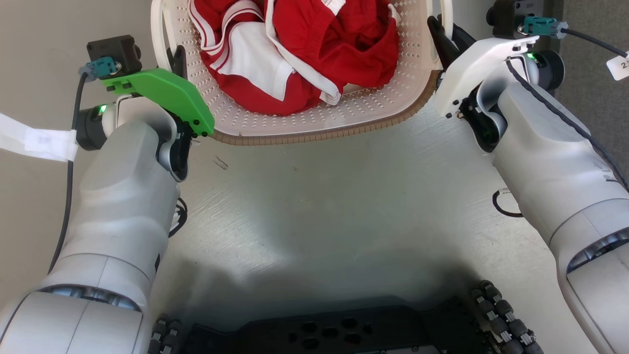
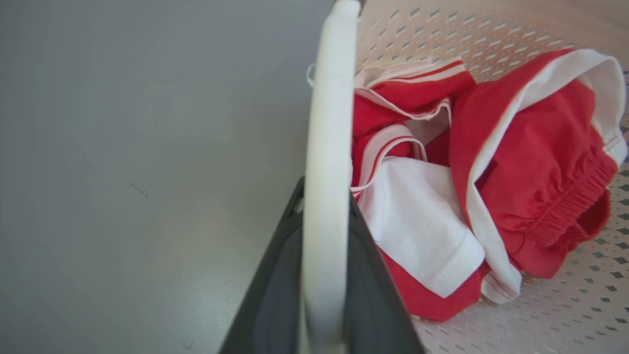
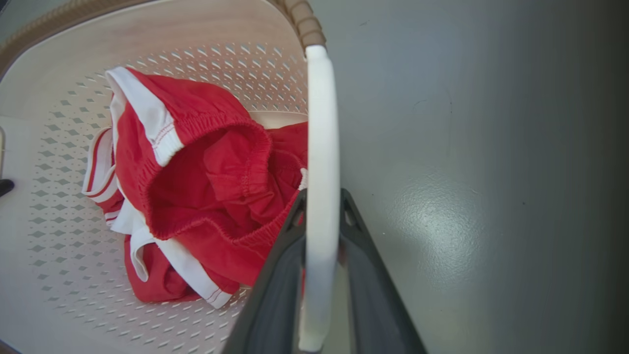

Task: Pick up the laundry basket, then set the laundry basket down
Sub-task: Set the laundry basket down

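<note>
The laundry basket lies with long axis left-right.

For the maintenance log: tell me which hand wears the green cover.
The left hand: its cover is green, while the right hand's is white. Both are shut on the basket.

A smooth, pale grey table top with a dull sheen spread behind both pincers. Behind the left pincer lay a short dark scuff mark, and outward of it a white tape strip. Outward of the right pincer ran a darker grey textured strip. Soft light made a pale glare patch.
</note>
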Controlling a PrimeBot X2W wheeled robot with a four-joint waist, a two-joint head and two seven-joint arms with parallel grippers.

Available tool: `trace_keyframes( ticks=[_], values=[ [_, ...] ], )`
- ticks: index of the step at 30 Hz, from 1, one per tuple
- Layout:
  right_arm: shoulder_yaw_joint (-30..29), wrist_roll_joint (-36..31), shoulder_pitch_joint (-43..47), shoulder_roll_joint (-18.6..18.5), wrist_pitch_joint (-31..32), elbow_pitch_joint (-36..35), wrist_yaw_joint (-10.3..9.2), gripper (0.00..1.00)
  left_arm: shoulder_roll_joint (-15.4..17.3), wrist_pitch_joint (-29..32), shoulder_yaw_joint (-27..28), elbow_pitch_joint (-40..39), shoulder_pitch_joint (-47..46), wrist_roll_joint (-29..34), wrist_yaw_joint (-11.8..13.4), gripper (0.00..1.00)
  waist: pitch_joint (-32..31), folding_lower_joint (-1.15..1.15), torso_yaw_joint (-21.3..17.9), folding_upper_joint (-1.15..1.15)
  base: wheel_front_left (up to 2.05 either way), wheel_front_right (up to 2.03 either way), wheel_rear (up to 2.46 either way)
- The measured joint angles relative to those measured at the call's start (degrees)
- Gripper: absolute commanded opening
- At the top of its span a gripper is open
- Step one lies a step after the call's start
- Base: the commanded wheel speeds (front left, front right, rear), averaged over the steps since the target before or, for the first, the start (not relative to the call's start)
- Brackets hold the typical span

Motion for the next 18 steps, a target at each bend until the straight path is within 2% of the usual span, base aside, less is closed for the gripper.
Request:
trace_keyframes(
  ticks=[13, 14, 15, 16, 17, 18],
  values=[
    [0.23, 0.15, -0.25, 0.00, 0.00, 0.42, 0.44, 0.00, 0.05, -0.03, -0.62, 0.57, -0.27, -0.13, -0.87, 0.00, 0.00, 0.00, 0.12, 0.00, 0.00, 0.00, 0.00],
    [0.40, 0.15, -0.26, 0.00, -0.01, 0.42, 0.44, 0.55, 0.07, -0.02, -0.66, 0.64, -0.29, -0.33, -1.30, 0.00, -0.03, 0.00, 0.12, 0.00, 0.00, 0.00, 0.00],
    [0.85, 0.12, -0.27, -0.04, 0.00, 0.41, 0.44, 1.00, 0.15, -0.01, -0.90, 0.75, -0.30, -0.38, -1.46, 0.05, -0.07, 0.00, 0.13, 0.00, 0.00, 0.00, 0.00],
    [1.15, 0.11, -0.27, -0.11, 0.00, 0.40, 0.44, 1.00, 0.26, -0.02, -1.02, 0.88, -0.30, -0.38, -1.56, 0.56, -0.11, 0.00, 0.14, 0.00, 0.00, 0.00, 0.00],
    [1.23, 0.11, -0.20, -0.24, 0.00, 0.44, 0.44, 1.00, 0.47, -0.01, -0.99, 1.12, -0.30, -0.40, -1.68, 1.00, -0.17, 0.00, 0.15, 0.00, 0.00, 0.00, 0.00],
    [1.60, 0.04, -0.10, -0.49, 0.09, 0.46, 0.44, 1.00, 0.83, -0.01, -0.94, 1.29, -0.30, -0.41, -1.74, 1.00, -0.28, 0.00, 0.16, 0.00, 0.00, 0.00, 0.00]
  ],
)
